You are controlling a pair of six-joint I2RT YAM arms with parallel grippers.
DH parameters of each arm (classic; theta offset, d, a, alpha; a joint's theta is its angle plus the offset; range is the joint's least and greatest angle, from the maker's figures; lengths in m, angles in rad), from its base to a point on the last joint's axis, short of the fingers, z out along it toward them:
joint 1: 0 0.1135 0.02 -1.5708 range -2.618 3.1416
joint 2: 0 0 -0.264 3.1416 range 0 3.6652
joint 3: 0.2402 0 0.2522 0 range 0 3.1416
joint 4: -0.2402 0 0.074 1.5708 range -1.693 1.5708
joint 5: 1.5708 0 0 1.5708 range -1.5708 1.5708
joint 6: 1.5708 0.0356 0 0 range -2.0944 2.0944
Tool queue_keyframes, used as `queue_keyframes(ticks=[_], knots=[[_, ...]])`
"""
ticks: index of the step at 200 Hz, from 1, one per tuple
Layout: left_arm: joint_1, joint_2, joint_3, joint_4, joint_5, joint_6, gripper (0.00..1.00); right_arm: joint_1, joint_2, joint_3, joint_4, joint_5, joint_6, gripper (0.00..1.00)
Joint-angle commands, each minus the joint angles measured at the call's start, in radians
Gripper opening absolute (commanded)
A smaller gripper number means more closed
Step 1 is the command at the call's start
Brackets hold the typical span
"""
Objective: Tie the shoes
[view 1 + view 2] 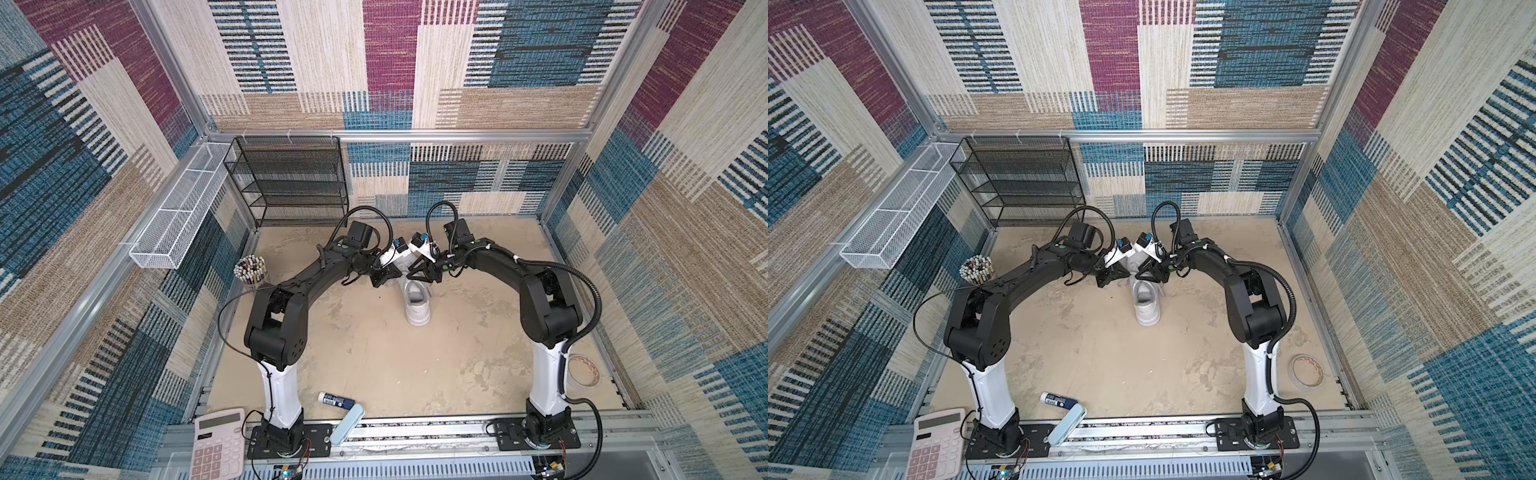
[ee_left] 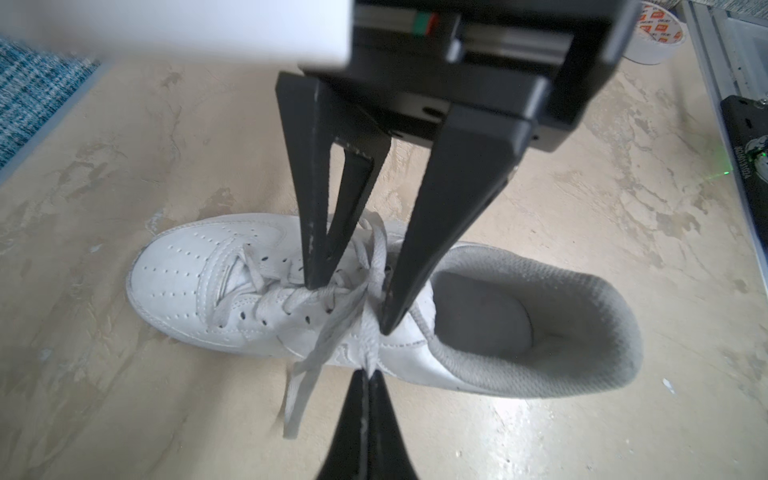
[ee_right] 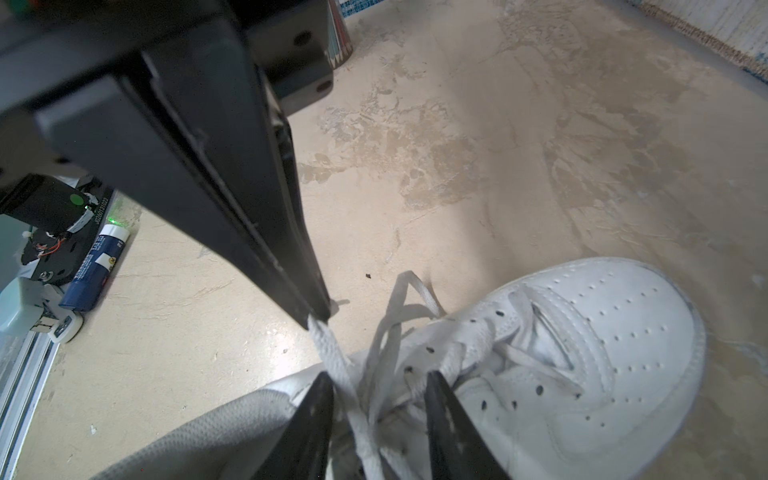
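Left gripper clenched on 1 lace; right gripper released, straddling crossing on sneaker. We should tension lace first, then pinch squarely.

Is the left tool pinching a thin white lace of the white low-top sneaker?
Yes, the left tool is shut on a thin white lace leading from the white low-top sneaker.

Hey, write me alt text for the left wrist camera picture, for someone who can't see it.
The shut left end effector pinches a white lace at the side of a white sneaker standing on a mottled beige table. The right end effector reaches in from the opposite side, jaws apart, its tips down among the laces.
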Motion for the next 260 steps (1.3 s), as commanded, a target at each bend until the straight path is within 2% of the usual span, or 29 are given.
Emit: queue_keyframes(ticks=[1,53,113,158,163,260], knots=[[0.001,-0.021,0.002,-0.006,-0.018,0.019,0.0,0.002,0.013,0.004,0.001,0.065,-0.009,0.36],[0.009,-0.052,-0.038,-0.021,-0.039,0.024,0.0,0.002,0.018,0.006,0.001,0.075,-0.001,0.35],[0.018,-0.067,-0.046,-0.034,-0.057,0.03,0.0,0.002,0.018,0.002,0.003,0.098,-0.002,0.2],[0.026,-0.075,-0.045,-0.06,-0.057,0.042,0.0,0.002,0.019,-0.002,0.003,0.106,-0.001,0.23],[0.027,-0.075,-0.046,-0.063,-0.089,0.043,0.0,0.002,0.02,-0.002,0.002,0.106,-0.002,0.23],[0.052,-0.091,-0.042,-0.117,-0.133,0.072,0.0,0.001,0.02,0.005,-0.005,0.119,-0.003,0.24]])
